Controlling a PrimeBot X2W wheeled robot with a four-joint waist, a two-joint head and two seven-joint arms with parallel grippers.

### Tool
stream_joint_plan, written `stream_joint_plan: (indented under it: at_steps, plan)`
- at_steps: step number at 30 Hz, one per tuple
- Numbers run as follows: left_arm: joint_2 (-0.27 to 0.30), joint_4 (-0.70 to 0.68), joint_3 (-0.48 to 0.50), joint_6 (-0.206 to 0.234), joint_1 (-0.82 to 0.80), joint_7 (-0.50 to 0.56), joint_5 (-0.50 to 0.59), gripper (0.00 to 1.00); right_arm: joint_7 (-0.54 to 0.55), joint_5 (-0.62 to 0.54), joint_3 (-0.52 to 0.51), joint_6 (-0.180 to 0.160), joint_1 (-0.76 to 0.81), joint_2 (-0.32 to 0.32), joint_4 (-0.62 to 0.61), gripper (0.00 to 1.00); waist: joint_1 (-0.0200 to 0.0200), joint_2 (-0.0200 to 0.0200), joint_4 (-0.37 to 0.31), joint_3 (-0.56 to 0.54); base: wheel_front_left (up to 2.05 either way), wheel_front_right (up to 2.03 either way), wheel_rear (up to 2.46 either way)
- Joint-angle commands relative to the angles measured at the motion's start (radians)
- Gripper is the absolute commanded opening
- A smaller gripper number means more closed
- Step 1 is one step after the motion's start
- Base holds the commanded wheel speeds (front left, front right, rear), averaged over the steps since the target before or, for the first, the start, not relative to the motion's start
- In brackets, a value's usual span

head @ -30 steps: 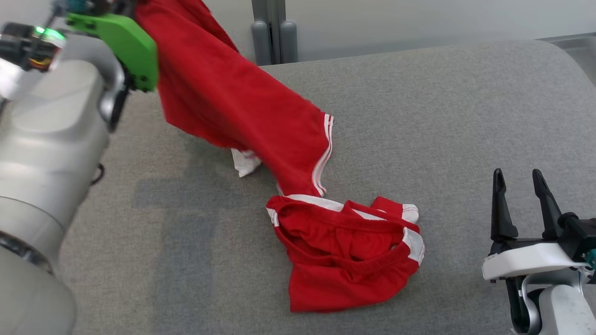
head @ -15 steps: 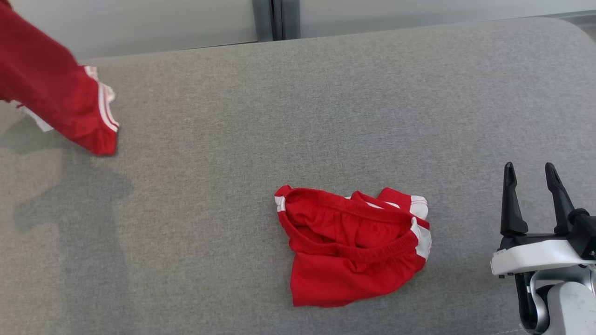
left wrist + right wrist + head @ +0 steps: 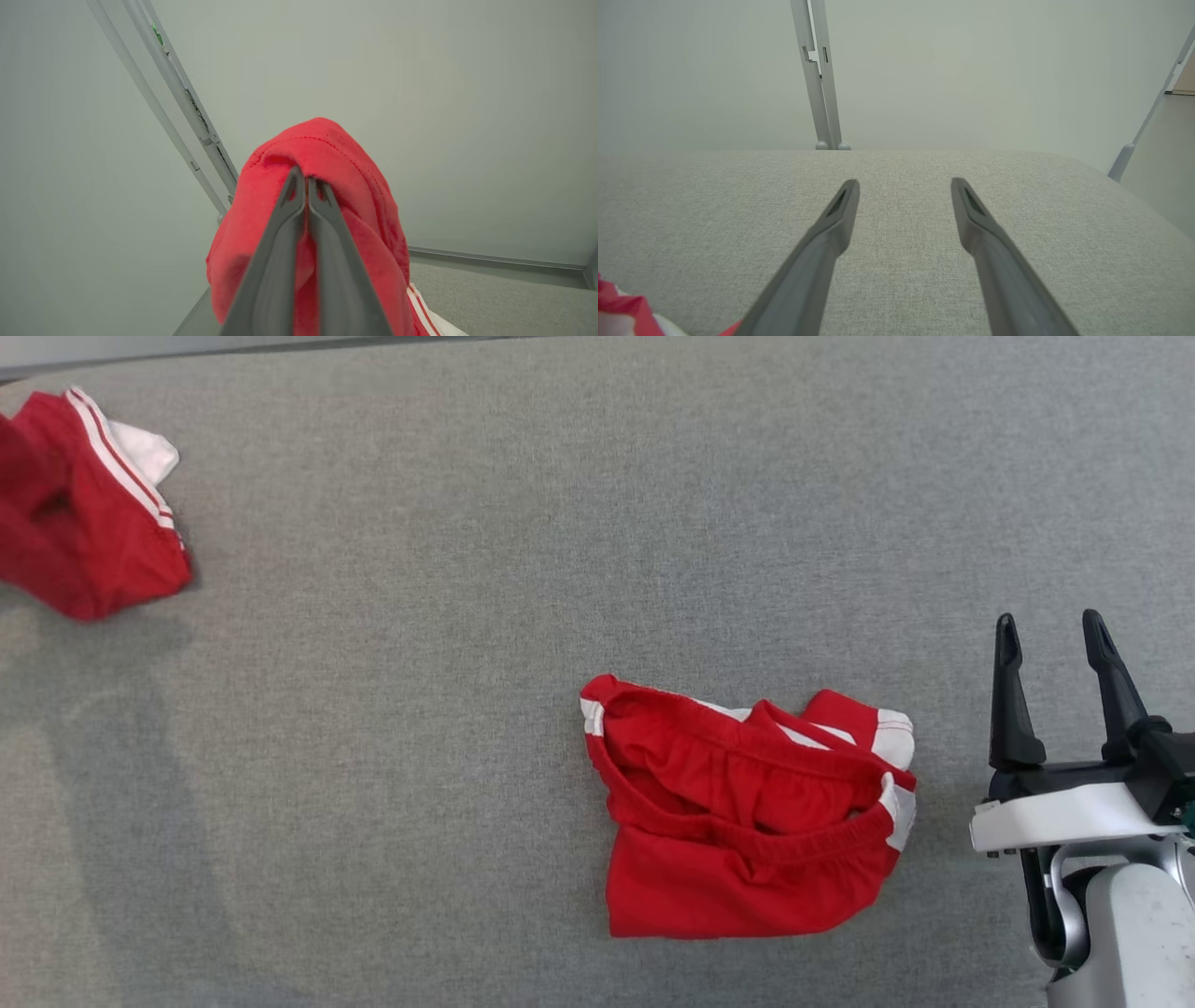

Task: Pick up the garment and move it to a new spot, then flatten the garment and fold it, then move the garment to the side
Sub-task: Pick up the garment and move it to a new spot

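Gripping red garment [image 3: 341,149] — left claw [image 3: 306,181]; shorts [image 3: 747,831] apart.

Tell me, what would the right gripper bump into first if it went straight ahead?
Probably nothing soon. The right gripper points over bare grey cushion, not toward the red shorts. The way looks free until the pale wall, though depth is hard to judge.

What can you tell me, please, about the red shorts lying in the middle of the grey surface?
The red shorts look like soft knit fabric with a gathered elastic waistband and white trim at the sides. They lie crumpled and partly folded over, waistband gaping open, resting on the grey cloth surface. Nothing grips them; the open right tool stands apart to their right.
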Motion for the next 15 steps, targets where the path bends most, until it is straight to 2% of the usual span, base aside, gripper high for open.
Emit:
stream_joint_plan:
  at_steps: [1, 4, 10, 11, 12, 13, 15]
  plan:
    - [-0.002, 0.0, -0.005, -0.017, 0.031, 0.005, 0.003, 0.0, -0.003, -0.012, 0.001, -0.001, -0.015, -0.003, -0.007, 1.0, -0.0001, 0.0, -0.002, 0.079, 0.0, 0.0, 0.0]
    - [0.005, 0.003, 0.008, -0.037, 0.063, 0.014, -0.021, 0.0, -0.003, -0.023, 0.0, -0.001, -0.028, -0.003, -0.021, 1.0, -0.0001, 0.0, -0.015, 0.13, 0.0, 0.0, 0.0]
    - [-0.015, 0.008, 0.042, -0.042, 0.144, 0.036, -0.073, 0.0, -0.003, -0.037, -0.02, -0.001, -0.034, -0.003, -0.044, 1.0, -0.0001, 0.0, -0.022, 0.183, 0.0, 0.0, 0.0]
    - [-0.019, 0.009, 0.045, -0.042, 0.159, 0.051, -0.082, 0.2, -0.003, -0.039, -0.022, -0.001, -0.036, -0.002, -0.045, 1.0, -0.0001, 0.0, -0.022, 0.185, 0.0, 0.0, 0.0]
    - [-0.023, 0.01, 0.044, -0.044, 0.169, 0.057, -0.085, 0.5, -0.003, -0.039, -0.023, -0.001, -0.037, -0.003, -0.045, 1.0, -0.0001, 0.0, -0.022, 0.185, 0.0, 0.0, 0.0]
    - [-0.028, 0.01, 0.05, -0.045, 0.179, 0.064, -0.096, 1.0, -0.003, -0.038, -0.023, -0.001, -0.038, -0.003, -0.044, 1.0, -0.0001, 0.0, -0.021, 0.184, 0.0, 0.0, 0.0]
    - [-0.038, 0.01, 0.061, -0.053, 0.198, 0.075, -0.11, 1.0, -0.003, -0.033, -0.016, -0.001, -0.039, -0.002, -0.039, 1.0, -0.0001, 0.0, -0.018, 0.178, 0.0, 0.0, 0.0]
